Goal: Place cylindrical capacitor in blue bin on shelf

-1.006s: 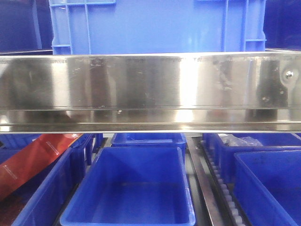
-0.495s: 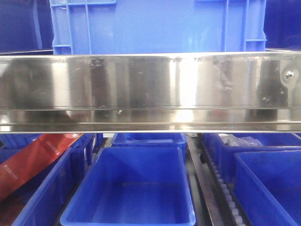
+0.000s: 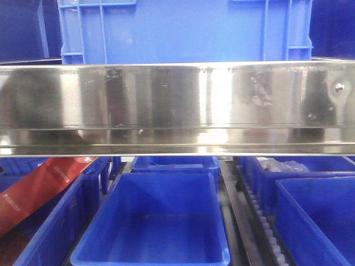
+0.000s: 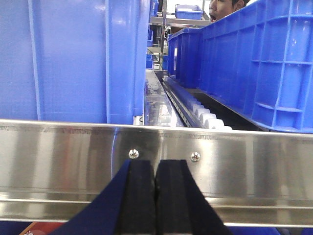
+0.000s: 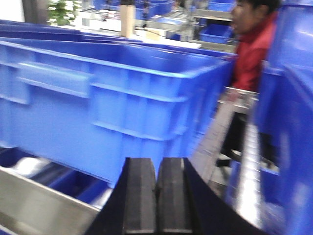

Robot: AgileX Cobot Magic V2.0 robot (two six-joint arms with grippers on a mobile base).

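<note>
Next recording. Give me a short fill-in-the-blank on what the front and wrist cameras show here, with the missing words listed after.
1. In its wrist view, the left gripper has its pads pressed together, so it is ____.
2. The right gripper holds ____ between its pads.
3. In the front view, the blue bin below the shelf ledge looks ____ inside.
4. The strip sticking out of the bin at lower left is ____ in colour.

Missing words: shut; nothing; empty; red

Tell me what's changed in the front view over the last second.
Almost nothing. The bright reflections on the shelf ledge shifted slightly and the view nudged a touch. The empty blue bin below, the red packet at left and the big crate on top stayed put.
</note>
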